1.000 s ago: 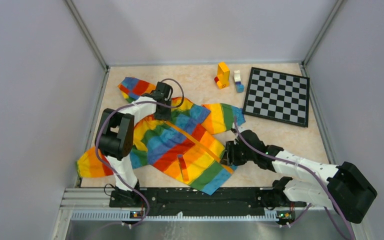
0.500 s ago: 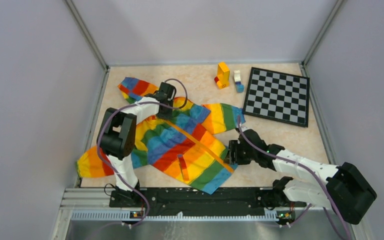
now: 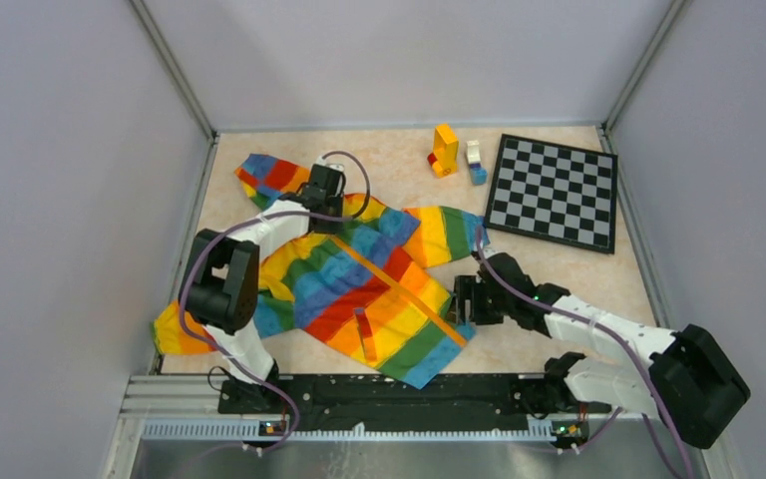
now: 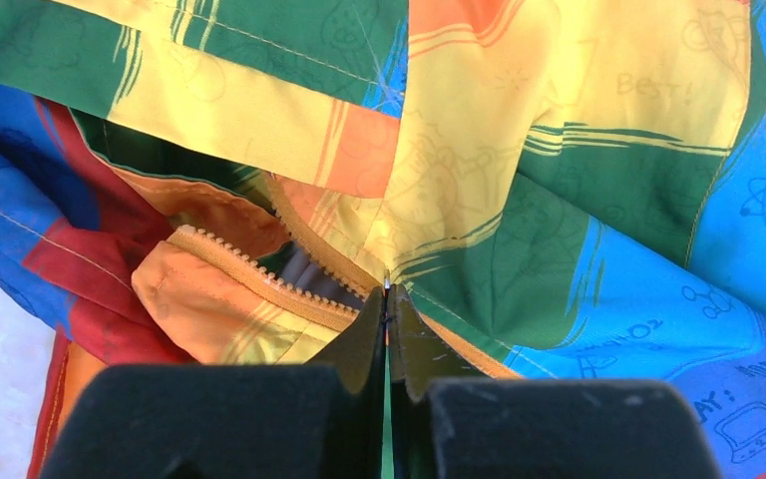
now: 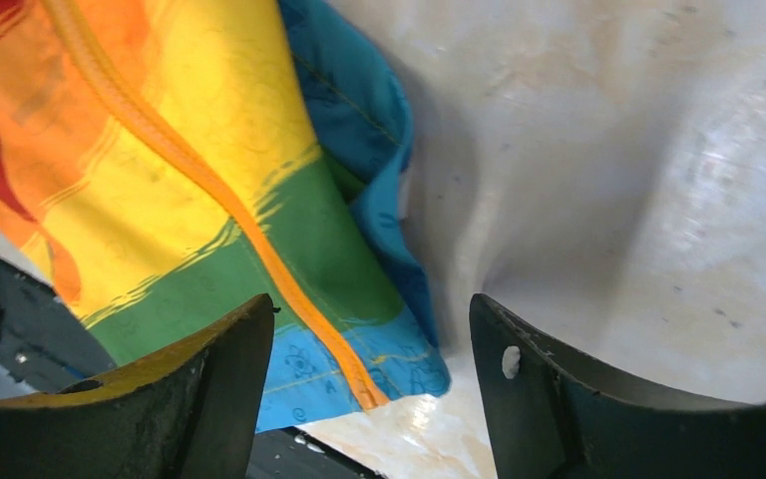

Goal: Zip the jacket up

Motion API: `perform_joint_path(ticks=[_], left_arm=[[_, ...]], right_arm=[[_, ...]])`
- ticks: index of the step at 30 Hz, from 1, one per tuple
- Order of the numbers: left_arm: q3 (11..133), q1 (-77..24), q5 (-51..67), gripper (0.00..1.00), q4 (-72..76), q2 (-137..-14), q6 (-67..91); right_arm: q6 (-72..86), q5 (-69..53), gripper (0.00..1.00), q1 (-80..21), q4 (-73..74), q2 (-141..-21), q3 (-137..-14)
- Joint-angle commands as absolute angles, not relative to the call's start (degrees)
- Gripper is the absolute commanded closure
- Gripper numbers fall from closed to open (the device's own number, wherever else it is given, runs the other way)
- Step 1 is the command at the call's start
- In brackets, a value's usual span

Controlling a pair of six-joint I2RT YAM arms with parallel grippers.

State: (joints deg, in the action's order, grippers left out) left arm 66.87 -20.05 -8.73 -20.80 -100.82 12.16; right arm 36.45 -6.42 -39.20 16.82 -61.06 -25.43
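You're not zipped yet — zipper teeth (image 4: 259,280) gape at the jacket (image 3: 344,289) collar where your left gripper (image 4: 387,296) jaws sit shut, right gripper (image 5: 369,334) jaws wide open.

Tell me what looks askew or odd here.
The jacket lies diagonally and rumpled. Near its collar the zipper gapes, its teeth apart, with fabric bunched around it. At the hem, the blue edge is crumpled rather than flat. Nothing looks spilled or damaged.

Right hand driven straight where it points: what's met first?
Probably the blue-green hem corner of the rainbow-striped fabric jacket; the open right hand straddles its edge, so beige tabletop is possible.
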Motion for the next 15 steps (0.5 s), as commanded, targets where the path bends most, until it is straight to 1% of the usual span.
perform_joint_path(ticks=[1,3,6,7,8,9,10,11,14,15], left_arm=[[64.66,-20.22,-7.21,1.0,-15.83,-96.66,13.72],[63.43,-20.27,-8.28,1.0,-14.48,-95.71,14.55],[60.88,-20.24,-9.56,1.0,-10.74,-94.09,15.46],[59.74,-20.22,-10.13,1.0,-9.26,-93.38,15.73],[58.69,-20.19,-10.6,1.0,-7.78,-93.02,16.08],[57.91,-20.2,-10.93,1.0,-6.36,-92.36,16.19],[57.2,-20.14,-11.09,1.0,-5.01,-91.91,16.17],[56.89,-20.14,-11.49,1.0,-4.22,-91.41,16.4],[55.16,-20.16,-14.83,1.0,-0.57,-89.71,16.24],[54.13,-19.94,-17.08,1.0,2.8,-89.16,15.66]], right_arm=[[34.41,-12.42,0.35,-39.61,6.68,-64.53,-23.81],[34.15,-10.92,0.4,-40.74,5.27,-66.33,-24.33],[34.17,-8.39,0.42,-42.12,3.14,-69.27,-24.63],[34.21,-7.49,0.45,-42.71,2.79,-70.52,-25.04],[34.02,-6.95,0.51,-43.26,2.57,-71.81,-25.5],[34.29,-6.04,0.71,-43.62,2.76,-73.09,-26.08],[35.35,-4.84,0.97,-43.75,3.07,-74.35,-26.38],[36.43,-3.74,1.0,-43.77,3.42,-74.89,-26.38],[41.97,0.77,1.0,-43.24,7.45,-74.82,-25.31],[43.97,0.48,1.0,-41.73,8.79,-74.84,-24.43]])
